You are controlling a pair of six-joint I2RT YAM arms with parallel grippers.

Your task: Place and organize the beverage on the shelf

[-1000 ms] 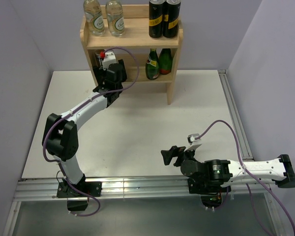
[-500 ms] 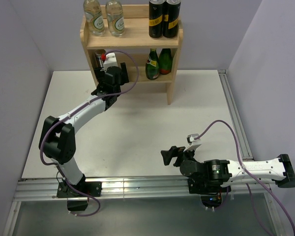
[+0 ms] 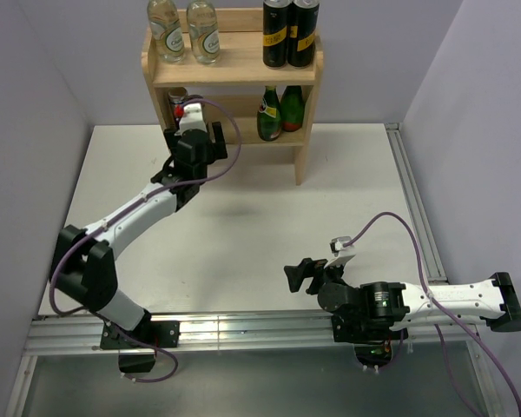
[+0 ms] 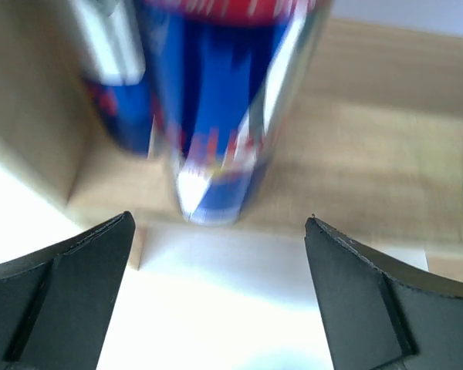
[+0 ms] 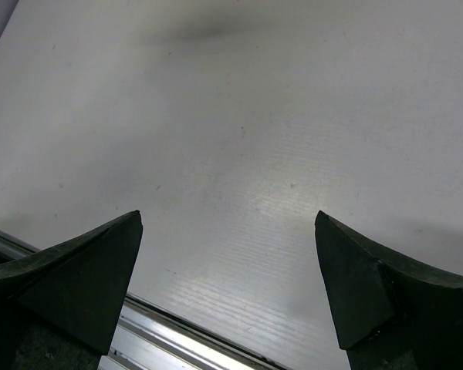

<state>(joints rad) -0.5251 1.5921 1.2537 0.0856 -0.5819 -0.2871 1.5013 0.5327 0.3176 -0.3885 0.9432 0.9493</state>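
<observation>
The wooden shelf stands at the far edge. Its top board holds two clear bottles and two black cans. Its lower board holds two dark-green bottles on the right. My left gripper is open and empty just in front of the lower board's left part. In the left wrist view a blue-silver can stands upright on the lower board just beyond the open left gripper, with a second can behind it to the left. My right gripper is open and empty, low over the table.
The shelf's left side panel is close beside the cans. Grey walls enclose the table on the left, back and right. A metal rail runs along the near edge, and another rail runs along the right.
My left gripper has drawn back a little from the lower shelf, and the left arm's elbow has swung down and to the left. The right arm has not moved.
</observation>
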